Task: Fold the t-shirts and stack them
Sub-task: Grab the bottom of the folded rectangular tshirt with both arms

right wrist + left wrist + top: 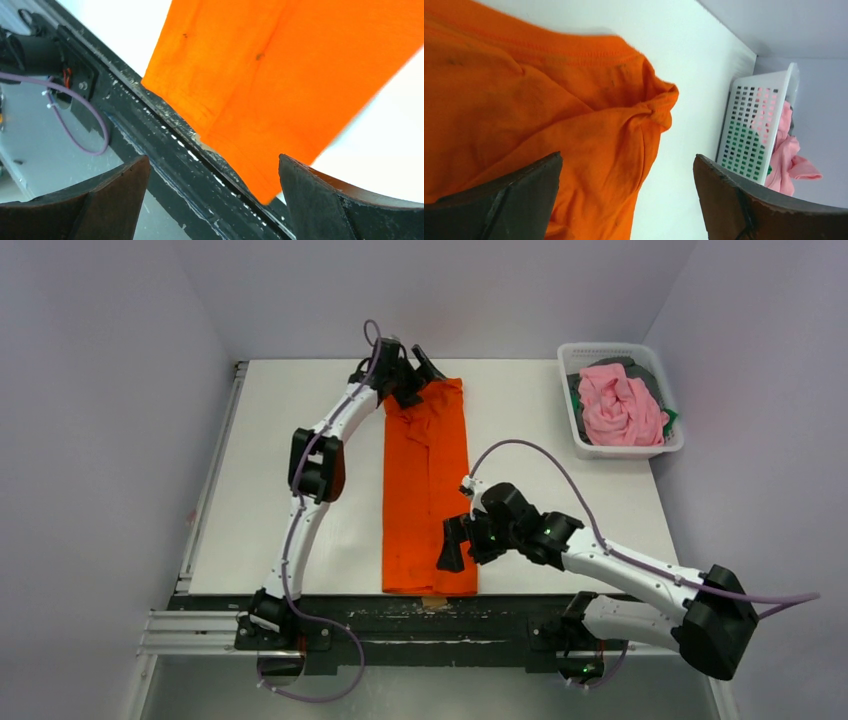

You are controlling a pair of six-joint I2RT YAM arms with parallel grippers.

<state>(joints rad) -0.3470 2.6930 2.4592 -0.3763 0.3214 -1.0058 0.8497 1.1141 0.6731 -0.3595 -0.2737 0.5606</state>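
A bright orange t-shirt (428, 490) lies folded into a long narrow strip running from the far side of the table to its near edge. My left gripper (420, 378) hovers open over the strip's far end, where the cloth bunches into a small corner (659, 107). In the left wrist view the left gripper (627, 157) holds nothing. My right gripper (458, 540) stands open over the strip's near right corner (260, 185), which overhangs the black rail. In the right wrist view the right gripper (214, 157) is empty too. A pink t-shirt (620, 405) lies crumpled in the basket over darker ones (652, 378).
The white mesh basket (628, 448) sits at the far right corner of the white table (280, 470); in the left wrist view the basket (749, 125) is to the right. A black rail (420, 605) runs along the near edge, with the arm bases behind it.
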